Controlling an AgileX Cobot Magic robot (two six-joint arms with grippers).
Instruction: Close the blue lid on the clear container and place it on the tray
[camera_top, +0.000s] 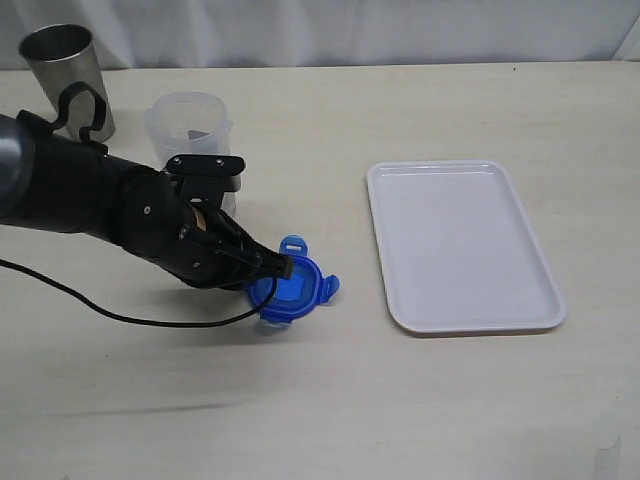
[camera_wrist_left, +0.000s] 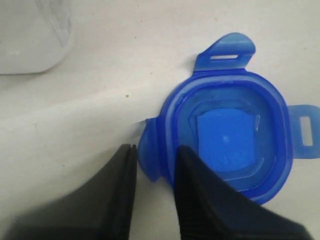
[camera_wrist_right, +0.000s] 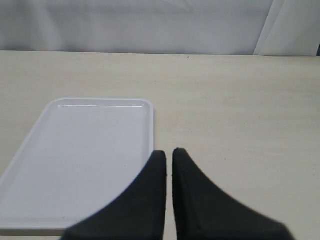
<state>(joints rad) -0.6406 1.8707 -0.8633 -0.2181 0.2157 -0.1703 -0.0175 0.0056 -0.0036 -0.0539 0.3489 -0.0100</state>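
Observation:
The blue lid (camera_top: 290, 288) lies on the table left of the tray (camera_top: 460, 245), inner side up, flaps splayed out. My left gripper (camera_top: 283, 268) is low at the lid's left edge. In the left wrist view the lid (camera_wrist_left: 235, 135) fills the right half, and the gripper (camera_wrist_left: 157, 149) straddles its rim. One finger sits over the rim's inside, the other just outside a flap, with a thin gap showing. The clear container (camera_top: 190, 125) stands upright behind my left arm, and its base (camera_wrist_left: 30, 35) shows in the wrist view. My right gripper (camera_wrist_right: 169, 151) hangs shut and empty in front of the tray.
A grey metal cup (camera_top: 65, 75) stands at the back left corner, beside the clear container. A black cable (camera_top: 120, 315) trails from my left arm across the table. Bare table lies in front of the lid and the tray.

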